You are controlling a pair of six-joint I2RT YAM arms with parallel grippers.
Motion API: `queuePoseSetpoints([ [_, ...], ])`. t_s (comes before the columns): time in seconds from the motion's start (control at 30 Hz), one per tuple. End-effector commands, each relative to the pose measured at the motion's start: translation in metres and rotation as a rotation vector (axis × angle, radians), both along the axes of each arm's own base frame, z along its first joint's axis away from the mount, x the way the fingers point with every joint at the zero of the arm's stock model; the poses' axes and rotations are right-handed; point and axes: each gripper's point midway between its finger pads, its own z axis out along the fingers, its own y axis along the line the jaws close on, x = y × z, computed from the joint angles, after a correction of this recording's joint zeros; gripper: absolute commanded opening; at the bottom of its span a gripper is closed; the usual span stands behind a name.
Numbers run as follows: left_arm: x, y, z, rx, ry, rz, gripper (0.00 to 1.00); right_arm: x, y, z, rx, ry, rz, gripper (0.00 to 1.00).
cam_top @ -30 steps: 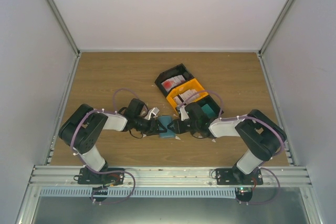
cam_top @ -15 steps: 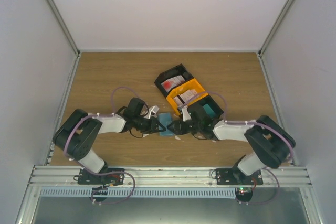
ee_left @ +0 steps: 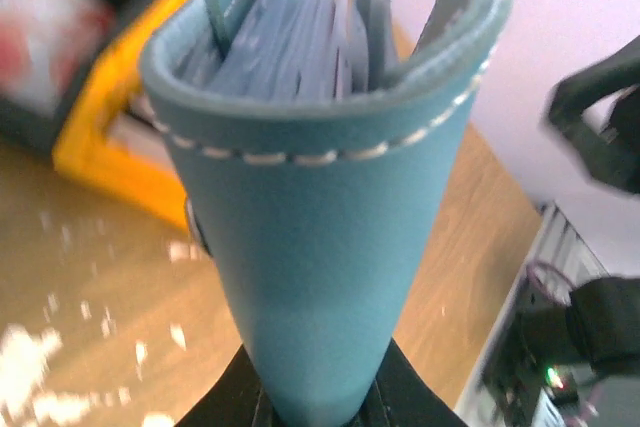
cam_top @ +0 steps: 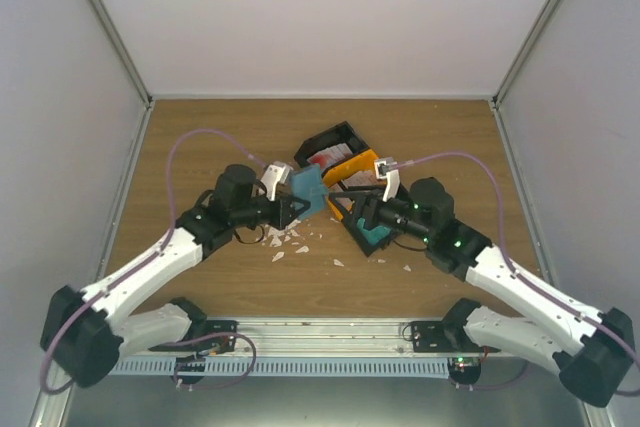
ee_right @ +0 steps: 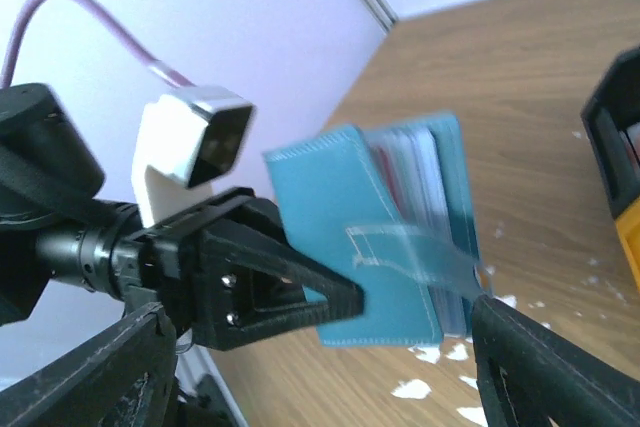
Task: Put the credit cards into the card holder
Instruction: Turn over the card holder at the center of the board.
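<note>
Your L gripper [cam_top: 292, 207] is clamped on the bottom end of the card holder [cam_top: 308, 190], holding it off the table [cam_top: 200, 147]. Cards [ee_left: 300, 37] sit loose in the pockets above the fingers. R gripper [cam_top: 360, 215] stands wide open just beside. Bump it w/ R and the holder twists, cards spill.

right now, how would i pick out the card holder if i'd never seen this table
Start at the wooden table, then the row of black and orange trays near its middle. Just left of them, the left end effector holds the card holder off the wood. It is the only blue-teal wallet with white stitching, unlike the rigid trays and the white scraps beneath it.
</note>
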Motion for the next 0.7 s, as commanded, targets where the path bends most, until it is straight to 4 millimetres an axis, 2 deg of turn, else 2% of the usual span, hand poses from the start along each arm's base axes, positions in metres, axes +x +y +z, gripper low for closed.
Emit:
queuePoseSetpoints([
  [0.0, 0.025, 0.010, 0.092, 0.017, -0.388, 0.101, 0.00, -0.008, -0.005, 0.034, 0.087, 0.051, -0.012, 0.81],
  [0.13, 0.033, 0.027, 0.153, 0.007, -0.708, 0.186, 0.00, -0.024, 0.000, 0.070, 0.200, 0.048, 0.066, 0.83],
  [0.2, 0.033, 0.034, 0.178, 0.021, -0.862, 0.213, 0.00, -0.030, 0.000, 0.088, 0.275, 0.035, 0.094, 0.83],
  [0.27, 0.026, 0.035, 0.201, 0.039, -1.035, 0.197, 0.00, -0.037, -0.003, 0.100, 0.373, 0.042, 0.116, 0.80],
  [0.33, 0.016, 0.035, 0.223, 0.048, -1.200, 0.178, 0.00, -0.038, -0.003, 0.110, 0.419, 0.058, 0.125, 0.83],
  [0.43, -0.007, 0.031, 0.238, 0.090, -1.481, 0.106, 0.00, -0.042, 0.004, 0.128, 0.469, 0.081, 0.178, 0.91],
  [0.53, -0.032, 0.023, 0.234, 0.197, -1.811, 0.013, 0.00, -0.045, 0.014, 0.143, 0.510, 0.108, 0.247, 0.96],
  [0.67, -0.033, 0.021, 0.232, 0.342, -1.993, 0.007, 0.00, -0.045, 0.016, 0.159, 0.585, 0.137, 0.271, 1.00],
])
